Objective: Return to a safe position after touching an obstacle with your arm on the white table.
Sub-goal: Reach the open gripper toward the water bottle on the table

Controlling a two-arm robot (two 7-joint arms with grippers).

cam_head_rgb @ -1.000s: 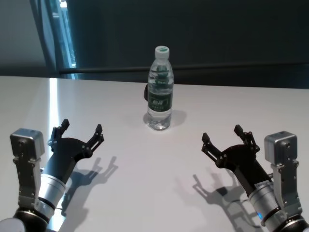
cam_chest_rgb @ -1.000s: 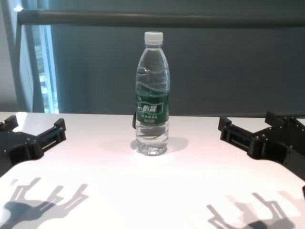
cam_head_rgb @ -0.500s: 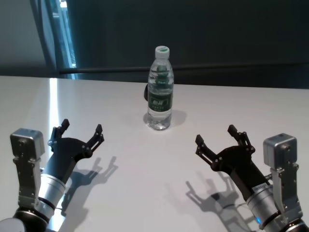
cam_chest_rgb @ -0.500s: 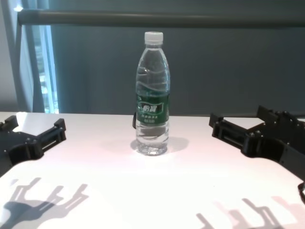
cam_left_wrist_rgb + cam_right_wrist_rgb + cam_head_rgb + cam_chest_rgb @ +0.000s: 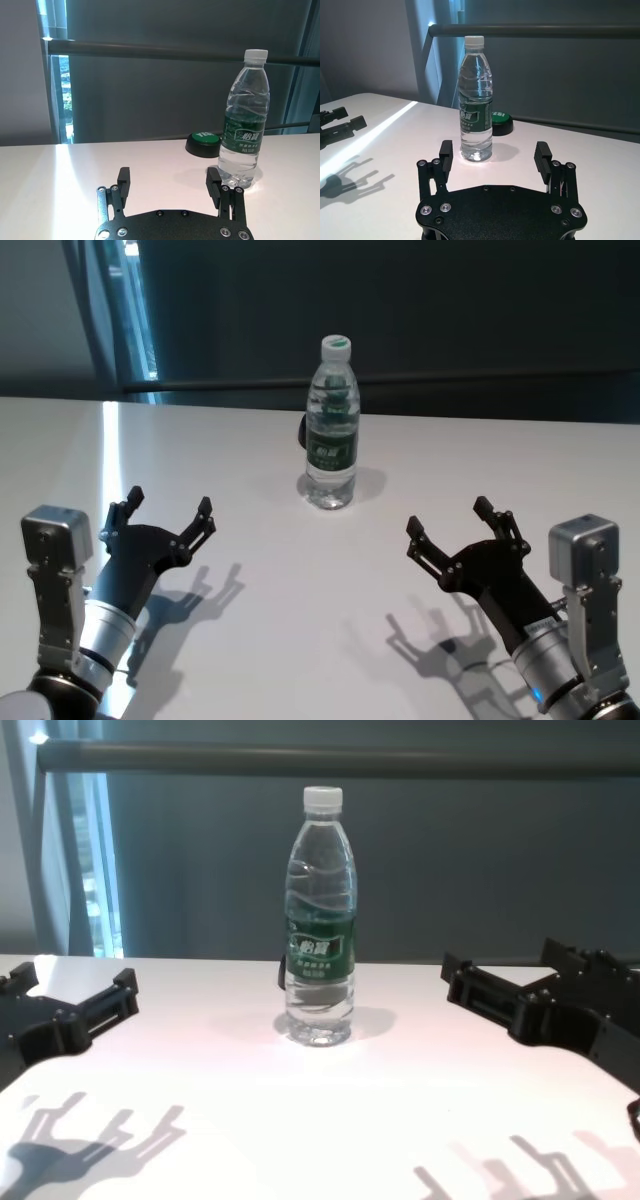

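Observation:
The clear water bottle with a white cap and dark green label stands upright at the middle of the white table. It also shows in the chest view, the left wrist view and the right wrist view. My right gripper is open and empty above the table, to the right of the bottle and nearer to me, apart from it. My left gripper is open and empty at the near left, parked.
A dark round puck with a green top lies on the table just behind the bottle; it also shows in the right wrist view. A dark rail and wall run behind the table's far edge.
My right gripper moved left toward the bottle between one second and half a second ago, and has hardly moved since. The left arm and the bottle have not moved.

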